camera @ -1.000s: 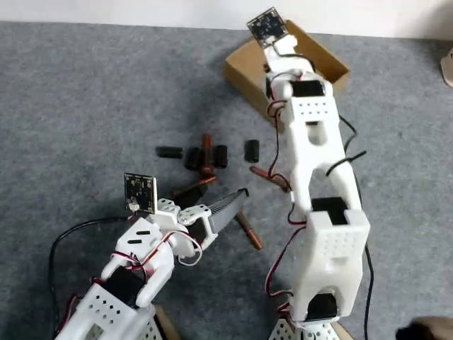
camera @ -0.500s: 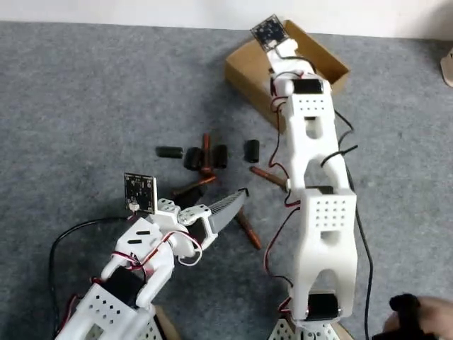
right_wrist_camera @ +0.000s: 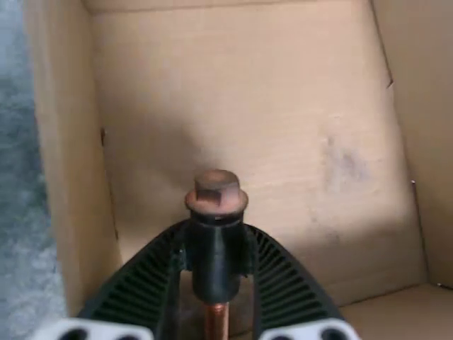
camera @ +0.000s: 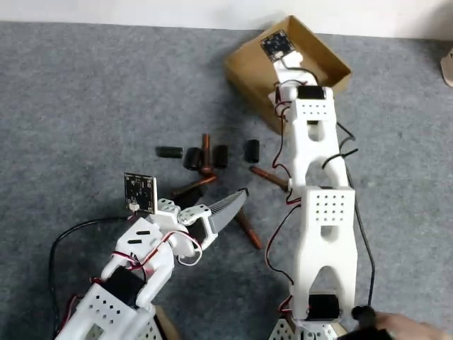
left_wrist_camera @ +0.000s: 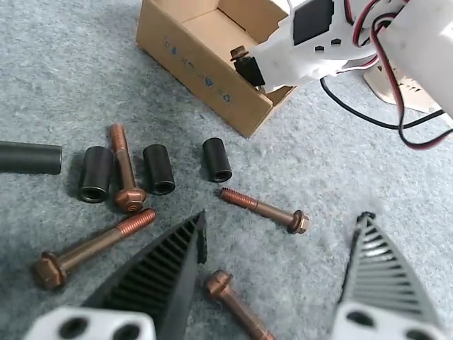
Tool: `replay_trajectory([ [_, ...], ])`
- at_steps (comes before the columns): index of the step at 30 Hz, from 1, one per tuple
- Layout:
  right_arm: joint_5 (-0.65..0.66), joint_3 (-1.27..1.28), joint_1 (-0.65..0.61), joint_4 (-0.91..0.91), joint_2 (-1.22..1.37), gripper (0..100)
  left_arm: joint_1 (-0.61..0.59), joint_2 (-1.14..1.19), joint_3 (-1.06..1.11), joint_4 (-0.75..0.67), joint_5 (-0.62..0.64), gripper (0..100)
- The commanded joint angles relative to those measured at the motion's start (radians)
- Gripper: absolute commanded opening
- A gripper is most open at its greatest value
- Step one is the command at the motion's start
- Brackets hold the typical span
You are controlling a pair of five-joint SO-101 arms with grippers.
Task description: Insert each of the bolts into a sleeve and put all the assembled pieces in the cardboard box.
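Note:
My right gripper (right_wrist_camera: 216,237) is shut on a black sleeve with a copper bolt through it (right_wrist_camera: 216,263), held inside the cardboard box (right_wrist_camera: 233,106). From above, that arm stretches to the box (camera: 244,71) at the back. The left wrist view shows the same assembled piece (left_wrist_camera: 244,62) in the box (left_wrist_camera: 205,71). My left gripper (left_wrist_camera: 283,216) is open, low over loose bolts (left_wrist_camera: 262,207) (left_wrist_camera: 237,304). Several black sleeves (camera: 221,156) (camera: 251,150) and bolts (camera: 205,152) (camera: 269,176) lie mid-table, just beyond the left gripper (camera: 237,202).
The table is covered in grey carpet (camera: 85,92). One longer sleeve (camera: 169,151) lies apart at the left of the pile. A pale object (camera: 447,67) sits at the right edge. The right arm's body (camera: 315,177) spans the table right of the parts.
The right arm has lowered into the box, carrying the assembled piece inside it. The left arm has stayed where it was.

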Motion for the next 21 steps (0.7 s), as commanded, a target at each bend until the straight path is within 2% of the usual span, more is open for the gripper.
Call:
replay_trajectory([
  [1,-0.015,-0.028,-0.025,0.01,0.018,0.4,-0.013,-0.008,-0.016,-0.003,-0.008,31],
  [6,-0.023,-0.028,-0.042,0.038,0.064,0.4,-0.013,-0.008,-0.016,-0.003,-0.02,31],
  [11,-0.163,-0.031,-0.077,0.084,0.042,0.4,-0.013,-0.008,-0.016,-0.003,-0.038,31],
  [16,-0.19,-0.031,-0.13,0.163,-0.008,0.4,-0.013,-0.008,-0.016,-0.003,-0.04,31],
  [21,-0.31,-0.031,-0.186,0.217,-0.076,0.4,-0.013,-0.008,-0.016,-0.003,-0.04,31],
])
